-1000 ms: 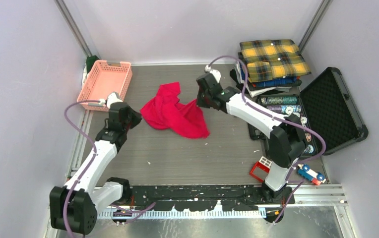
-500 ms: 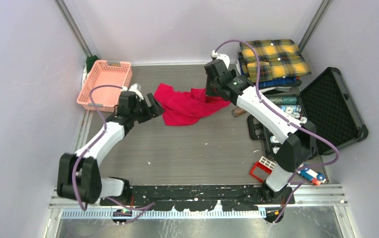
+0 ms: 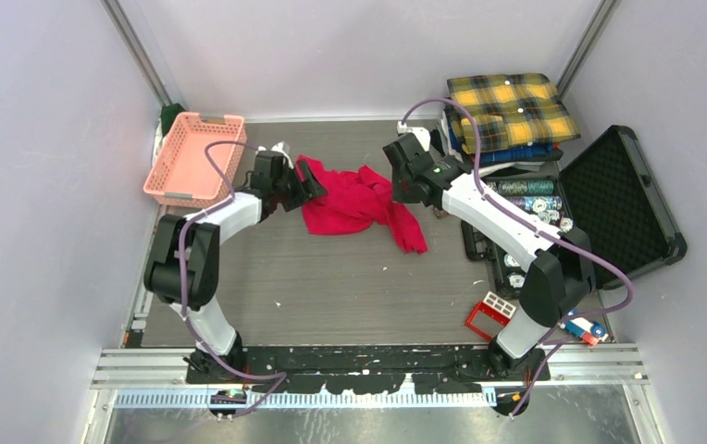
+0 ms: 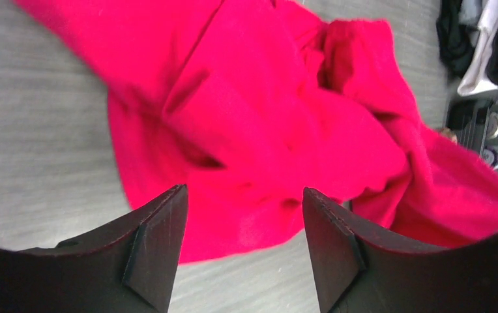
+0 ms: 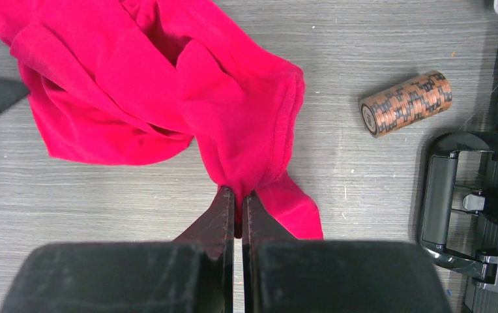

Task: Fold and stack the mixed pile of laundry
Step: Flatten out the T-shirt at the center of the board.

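Bright red crumpled cloth T-shirt (image 3: 354,199) on grey table (image 3: 331,287), pinched at a bunched fold by closed right pincer (image 5: 238,195). Left pincer (image 4: 243,208) agape over its left edge, seemingly not touching.

Far centre: red T-shirt (image 3: 354,199), crumpled and unfolded on the tabletop (image 3: 331,277), one bunched end pinched in the closed right tool (image 5: 238,193). Far right: yellow-and-black plaid shirt (image 3: 513,111), folded into a flat rectangle, topmost on a pile of folded cloth (image 3: 516,154).
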Controlling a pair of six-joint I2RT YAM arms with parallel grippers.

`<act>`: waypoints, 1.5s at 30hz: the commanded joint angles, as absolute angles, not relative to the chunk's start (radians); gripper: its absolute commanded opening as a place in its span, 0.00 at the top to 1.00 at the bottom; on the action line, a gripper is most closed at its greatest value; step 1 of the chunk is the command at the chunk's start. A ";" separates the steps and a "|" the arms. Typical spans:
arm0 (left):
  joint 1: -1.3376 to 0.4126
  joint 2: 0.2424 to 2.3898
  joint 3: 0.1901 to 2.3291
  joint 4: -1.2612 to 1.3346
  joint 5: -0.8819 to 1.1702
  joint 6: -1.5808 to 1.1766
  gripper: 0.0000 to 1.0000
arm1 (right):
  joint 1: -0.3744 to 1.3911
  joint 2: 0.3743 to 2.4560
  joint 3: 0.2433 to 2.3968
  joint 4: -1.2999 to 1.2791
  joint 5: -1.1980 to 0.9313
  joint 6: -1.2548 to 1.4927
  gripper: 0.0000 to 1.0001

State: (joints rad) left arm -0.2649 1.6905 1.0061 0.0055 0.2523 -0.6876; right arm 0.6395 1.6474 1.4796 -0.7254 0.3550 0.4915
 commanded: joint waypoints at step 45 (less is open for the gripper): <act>-0.378 1.629 1.246 -0.403 -0.224 -0.553 0.60 | 0.541 1.442 1.399 -0.678 0.338 0.496 0.99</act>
